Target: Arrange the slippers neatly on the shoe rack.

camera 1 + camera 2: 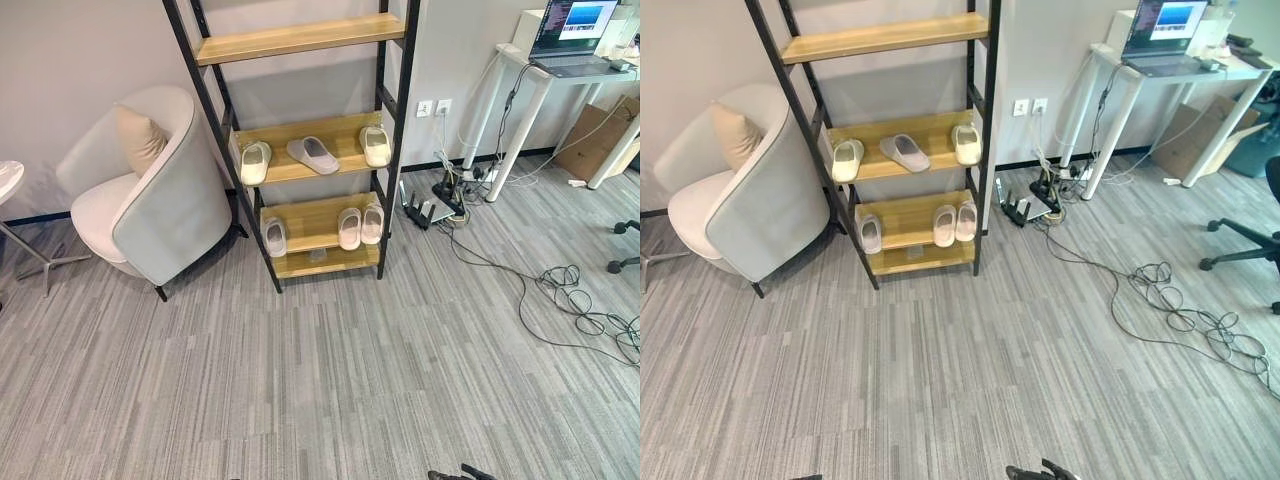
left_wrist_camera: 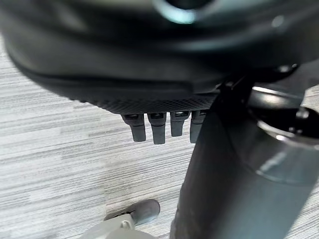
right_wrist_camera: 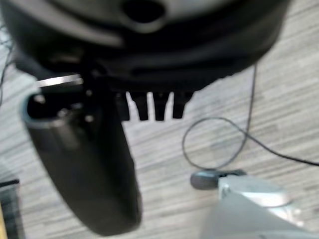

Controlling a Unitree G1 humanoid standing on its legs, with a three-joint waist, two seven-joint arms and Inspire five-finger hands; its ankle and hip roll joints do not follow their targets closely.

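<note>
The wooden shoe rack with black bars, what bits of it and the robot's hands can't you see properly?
- Tall wooden shoe rack with black frame: its top is cut off by the edge of both eye views.
- Left hand: dark bulk in the left wrist view, fingers short and straight.
- Right hand: blurred in the right wrist view.

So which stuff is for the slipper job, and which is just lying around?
For the job:
- shoe rack
- slippers on the middle shelf
- slippers on the lower shelf

Just lying about:
- armchair
- cushion
- laptop
- cables on the floor
</note>
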